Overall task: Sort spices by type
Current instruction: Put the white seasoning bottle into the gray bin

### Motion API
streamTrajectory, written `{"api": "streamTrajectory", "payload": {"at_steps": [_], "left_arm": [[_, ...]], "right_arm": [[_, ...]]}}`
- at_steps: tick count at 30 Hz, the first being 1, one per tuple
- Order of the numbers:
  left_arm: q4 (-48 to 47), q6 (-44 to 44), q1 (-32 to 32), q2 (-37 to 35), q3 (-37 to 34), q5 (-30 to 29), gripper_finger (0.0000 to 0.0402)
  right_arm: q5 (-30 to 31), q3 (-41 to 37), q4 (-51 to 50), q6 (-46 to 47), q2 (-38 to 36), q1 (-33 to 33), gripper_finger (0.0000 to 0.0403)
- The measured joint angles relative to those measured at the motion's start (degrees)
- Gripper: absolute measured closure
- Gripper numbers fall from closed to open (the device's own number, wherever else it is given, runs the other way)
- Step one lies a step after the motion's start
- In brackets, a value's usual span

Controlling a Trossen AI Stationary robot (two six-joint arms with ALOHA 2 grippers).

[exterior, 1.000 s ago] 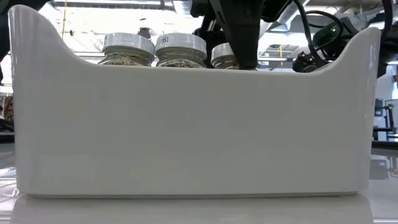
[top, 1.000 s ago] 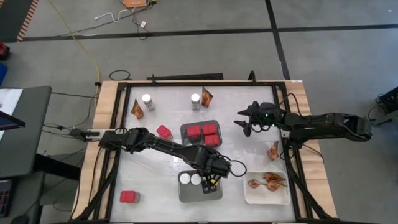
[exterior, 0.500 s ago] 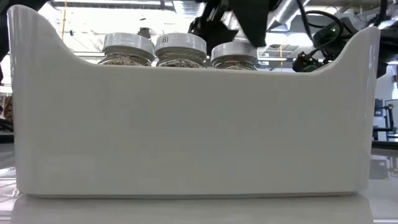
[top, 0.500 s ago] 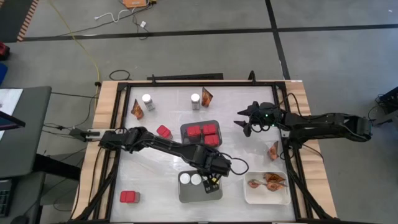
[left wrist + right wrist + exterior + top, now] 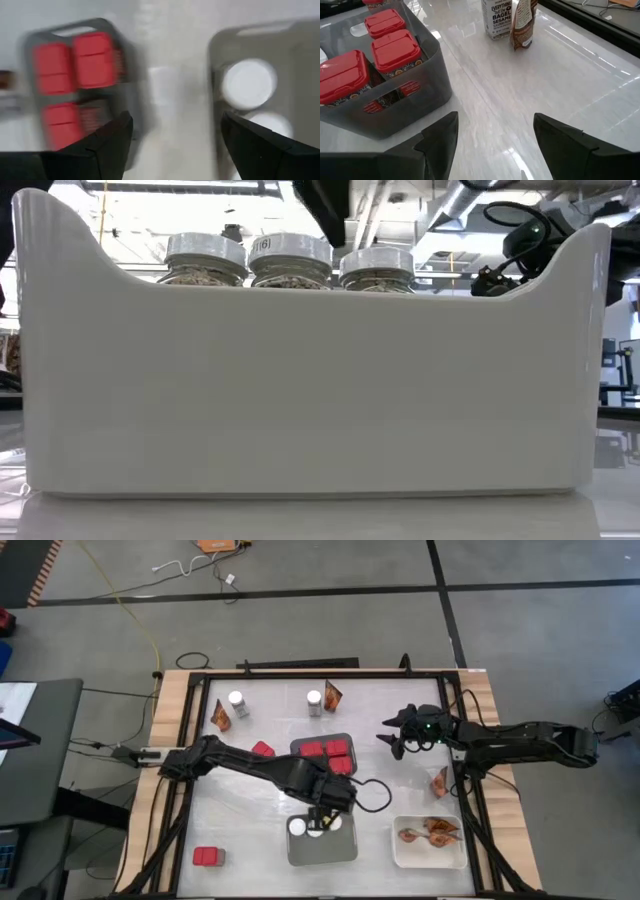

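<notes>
Jars: three w/ white lids stand in the grey tray (image 5: pixel 322 845) at 6 o'clock; the low view shows them in a row, jar (image 5: pixel 205 260), jar (image 5: pixel 290 258), jar (image 5: pixel 376 266). Two more sit loose on the surface (image 5: pixel 400 790) near 12: one (image 5: pixel 237 702) at 11, one (image 5: pixel 315 702) at 12.

Red boxes: several in the grey tray (image 5: pixel 322 754) at centre. One red box (image 5: pixel 263 750) lies just beside it at 9, another (image 5: pixel 208 857) far out at 7.

Packets: a couple in the tray (image 5: pixel 428 842) at 5. Loose ones: packet (image 5: pixel 220 716) at 10, packet (image 5: pixel 333 695) beside the 12 o'clock jar, packet (image 5: pixel 440 782) at 3.

So roughly half done, I'd say; left to go: 2 jars, 2 boxes, 3 packets.

Left tool (image 5: pixel 172 145) hangs over the gap btwn grey tray and jar tray, fingers spread, holding nothing. Right tool (image 5: pixel 490 145) hovers at 2 o'clock, facing the grey tray, fingers also apart and empty.
</notes>
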Motion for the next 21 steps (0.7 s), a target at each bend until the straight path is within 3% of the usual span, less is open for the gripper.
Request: {"api": "streamTrajectory", "payload": {"at_steps": [5,9,14,21], "left_arm": [[-5.5,1.01,-0.96,-1.49,-0.68,-7.19,0.0112],[-4.36,-0.61,-1.31,-5.2,-8.67,-11.16,0.0112],[9.17,-2.34,-1.65,-16.51,-29.32,-11.78,0.0112],[34.08,-5.59,-1.7,-40.86,-62.87,-10.94,0.0112]], "right_arm": [[0.0,0.0,-0.07,0.2,0.0,0.0,0.0117],[-0.01,0.0,0.07,2.0,0.0,0.0,0.0117],[0.0,0.0,0.05,4.64,0.0,-0.01,0.0117],[0.03,0.0,-0.01,7.43,0.0,-0.02,0.0117]]}}
